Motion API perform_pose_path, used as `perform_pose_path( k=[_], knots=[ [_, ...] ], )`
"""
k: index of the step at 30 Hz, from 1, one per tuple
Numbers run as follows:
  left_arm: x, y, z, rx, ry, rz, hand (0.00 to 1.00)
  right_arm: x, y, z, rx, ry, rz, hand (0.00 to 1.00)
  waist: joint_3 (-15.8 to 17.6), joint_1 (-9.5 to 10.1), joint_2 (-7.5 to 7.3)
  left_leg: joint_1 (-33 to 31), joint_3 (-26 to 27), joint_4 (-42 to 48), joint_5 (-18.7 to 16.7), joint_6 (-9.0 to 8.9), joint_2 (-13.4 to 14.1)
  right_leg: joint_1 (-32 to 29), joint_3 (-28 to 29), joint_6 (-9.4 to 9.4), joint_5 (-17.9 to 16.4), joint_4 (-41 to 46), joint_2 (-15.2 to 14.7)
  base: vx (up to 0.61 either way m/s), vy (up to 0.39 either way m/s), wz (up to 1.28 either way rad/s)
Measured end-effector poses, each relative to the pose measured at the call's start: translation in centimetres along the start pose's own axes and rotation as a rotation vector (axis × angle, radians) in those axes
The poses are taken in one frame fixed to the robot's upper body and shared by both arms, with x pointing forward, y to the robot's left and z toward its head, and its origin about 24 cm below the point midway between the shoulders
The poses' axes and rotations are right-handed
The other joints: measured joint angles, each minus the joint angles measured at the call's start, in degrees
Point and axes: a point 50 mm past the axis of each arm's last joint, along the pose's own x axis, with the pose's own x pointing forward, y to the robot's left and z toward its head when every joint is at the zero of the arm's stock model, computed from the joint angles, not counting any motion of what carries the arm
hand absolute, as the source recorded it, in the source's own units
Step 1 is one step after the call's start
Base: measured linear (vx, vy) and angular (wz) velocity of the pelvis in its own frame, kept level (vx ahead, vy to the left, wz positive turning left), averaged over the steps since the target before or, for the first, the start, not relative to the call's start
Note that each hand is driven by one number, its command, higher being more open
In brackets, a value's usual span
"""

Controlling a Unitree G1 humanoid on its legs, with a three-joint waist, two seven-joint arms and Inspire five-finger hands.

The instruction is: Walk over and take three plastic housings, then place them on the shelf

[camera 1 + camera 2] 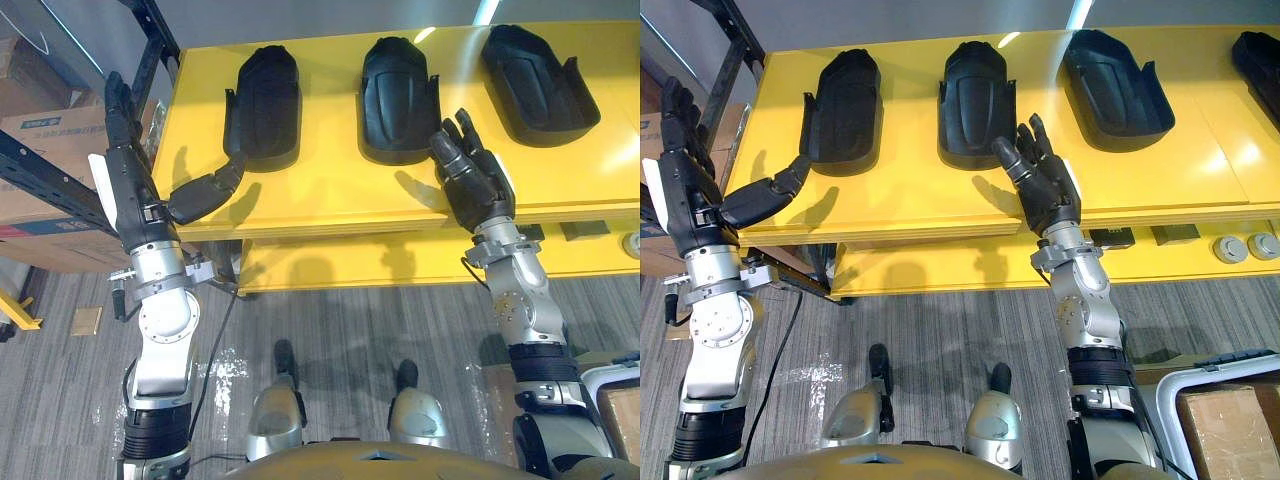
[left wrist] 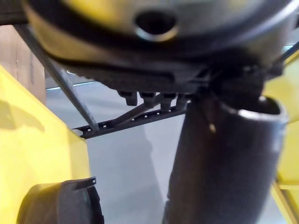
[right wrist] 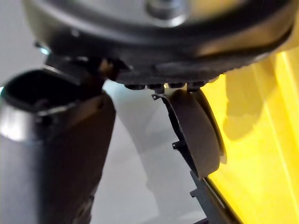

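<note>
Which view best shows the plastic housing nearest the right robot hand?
The left eye view: the housing lies whole on the yellow shelf, just beyond the right robot hand. The right eye view shows it nearly as well, the thumb overlapping its near corner. The right wrist view catches its rim edge-on.

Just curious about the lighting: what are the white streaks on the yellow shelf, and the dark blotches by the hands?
Left eye view: the streaks are lamp glare on the glossy yellow shelf, near its far edge. Right eye view: the blotches are shadows of the left hand and right hand. Right wrist view: another shadow beside a housing.
</note>
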Motion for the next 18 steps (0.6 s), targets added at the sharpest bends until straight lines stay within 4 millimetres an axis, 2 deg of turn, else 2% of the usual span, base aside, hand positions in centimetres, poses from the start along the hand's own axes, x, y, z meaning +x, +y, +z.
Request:
perform_pose_path(
  k=[3,6,9,11,14,18],
  knots=[
    [-0.7,0.2,-0.5,0.016,0.028,-0.005,1.00,-0.6,0.3,0.1,-0.032,-0.036,-0.058,1.00,-1.1,0.02,-0.42,0.0,0.0,0.0,-0.1,-0.13,0.0,0.1,-0.1,0.03,0.0,-0.4,0.0,0.00,0.000,0.00],
    [-2.0,0.3,-1.3,0.019,0.086,-0.015,1.00,-2.1,1.0,1.7,-0.084,-0.167,-0.130,1.00,-2.6,0.25,-0.86,0.0,0.0,0.0,-0.3,-0.38,-0.1,0.3,-0.2,0.18,0.1,-1.2,0.0,0.00,0.000,0.00],
    [-3.5,0.5,-2.0,0.015,0.152,-0.003,1.00,-4.4,1.5,4.2,-0.129,-0.343,-0.221,1.00,-4.3,0.13,-1.43,0.3,0.1,0.0,-0.7,-0.60,-0.1,1.2,-0.4,0.37,0.3,-2.4,0.1,0.01,-0.007,-0.01],
    [-4.9,1.0,-2.7,0.031,0.212,0.006,1.00,-6.7,1.3,5.5,-0.173,-0.444,-0.317,1.00,-6.1,0.01,-2.00,0.9,0.6,-0.1,-1.6,-0.99,-0.1,2.0,-0.3,0.16,0.1,-3.7,0.1,0.02,-0.018,-0.07],
    [-6.2,2.2,-3.2,0.028,0.268,0.026,1.00,-9.4,0.4,5.4,-0.172,-0.463,-0.428,1.00,-8.4,-0.73,-2.60,0.9,0.9,-0.1,-2.4,-1.22,-0.1,2.1,-0.3,0.04,0.0,-4.2,0.1,0.03,-0.013,-0.04],
    [-8.0,4.0,-3.6,-0.024,0.329,0.021,1.00,-14.1,-1.5,2.9,-0.165,-0.331,-0.687,1.00,-9.3,-1.41,-2.75,2.1,1.9,-0.1,-2.8,-0.98,0.0,3.3,-0.1,0.07,0.1,-5.0,0.1,0.03,-0.013,-0.07]
  ],
)
